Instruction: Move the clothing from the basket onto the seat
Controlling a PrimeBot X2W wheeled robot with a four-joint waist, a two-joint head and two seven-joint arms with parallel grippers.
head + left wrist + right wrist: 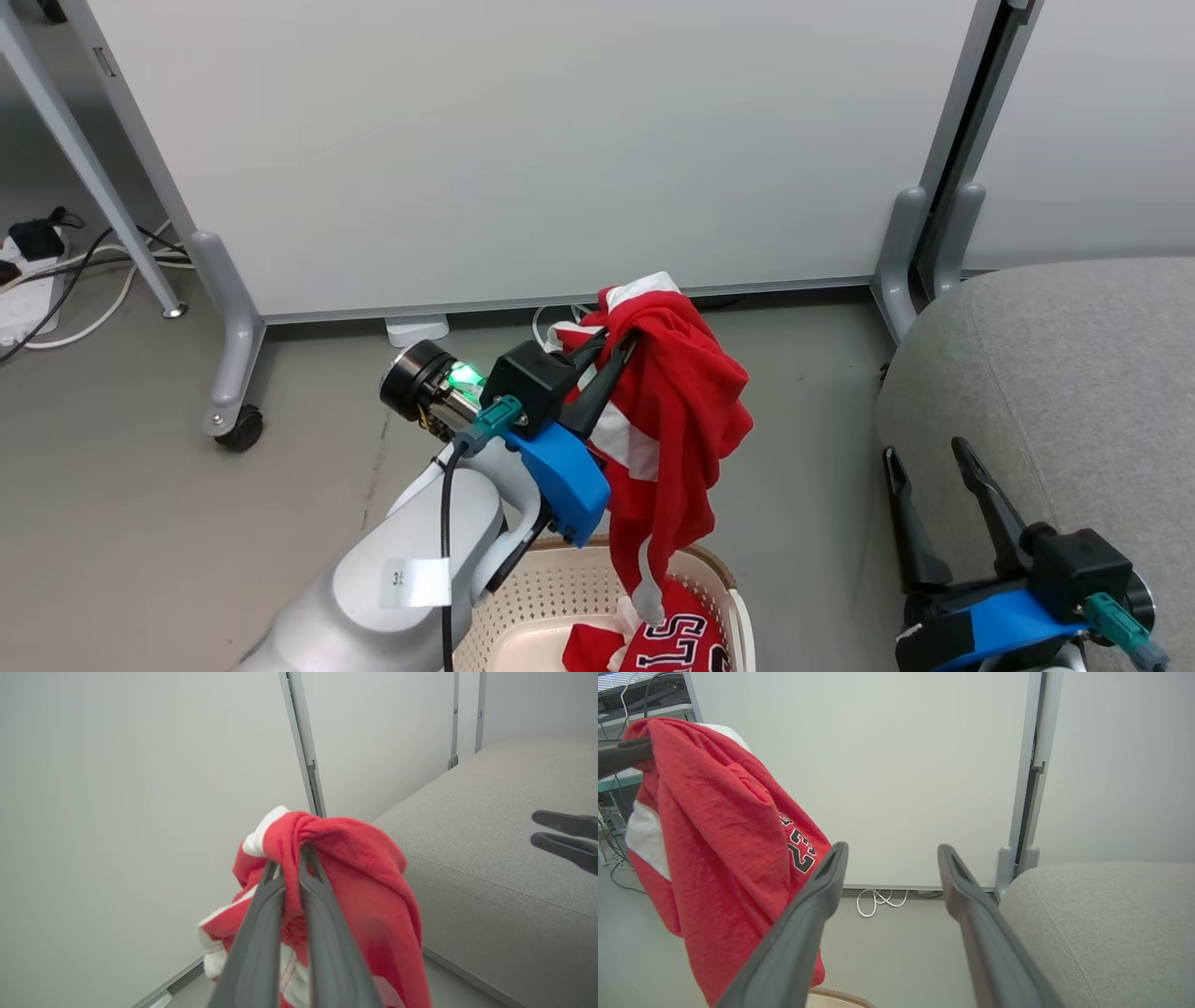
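My left gripper [611, 347] is shut on a red garment with white stripes [677, 411], which hangs in the air above the basket [541, 597]. The same clothing [359, 891] drapes over my closed fingers in the left wrist view, and hangs at the left [719, 849] in the right wrist view. A second red jersey with block letters [677, 639] lies inside the cream perforated basket. The grey seat [1064, 373] stands to the right of the basket. Over the seat's near edge my right gripper [934, 457] is open and holds nothing; its fingertips spread apart [892, 851].
Pale grey partition panels [560, 140] on castor feet [245, 427] stand close behind the basket and seat. Cables [75, 271] and a power strip lie on the floor at far left. A white cable [878, 900] loops under the panel. Grey floor lies between basket and panels.
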